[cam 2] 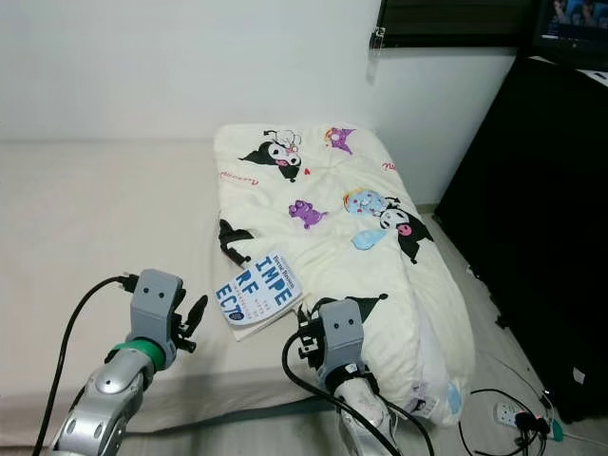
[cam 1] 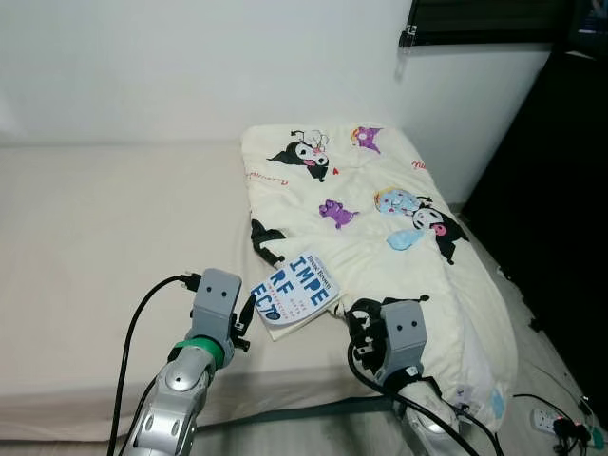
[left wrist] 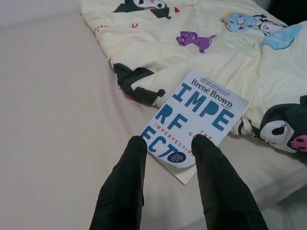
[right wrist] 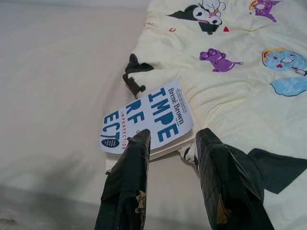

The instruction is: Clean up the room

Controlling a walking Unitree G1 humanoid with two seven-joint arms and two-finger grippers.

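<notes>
A white paperback book (cam 1: pixel 296 292) with big blue letters lies on the bed, half on the edge of a cream cartoon-print blanket (cam 1: pixel 380 209). My left gripper (left wrist: pixel 169 142) is open and hovers just short of the book's near corner, its fingertips (left wrist: pixel 136 143) over the cover's lower edge. My right gripper (right wrist: pixel 171 135) is open too, close to the book's (right wrist: pixel 146 117) near right side, where cover meets blanket. Both arms are raised in front of me, the left gripper (cam 1: pixel 245 323) left of the book and the right gripper (cam 1: pixel 359 323) right of it.
The beige mattress (cam 1: pixel 104 237) stretches away to the left. A white wall stands behind the bed. A dark cabinet (cam 1: pixel 551 190) rises on the right. On the floor at the lower right lie cables and a power strip (cam 1: pixel 551 418).
</notes>
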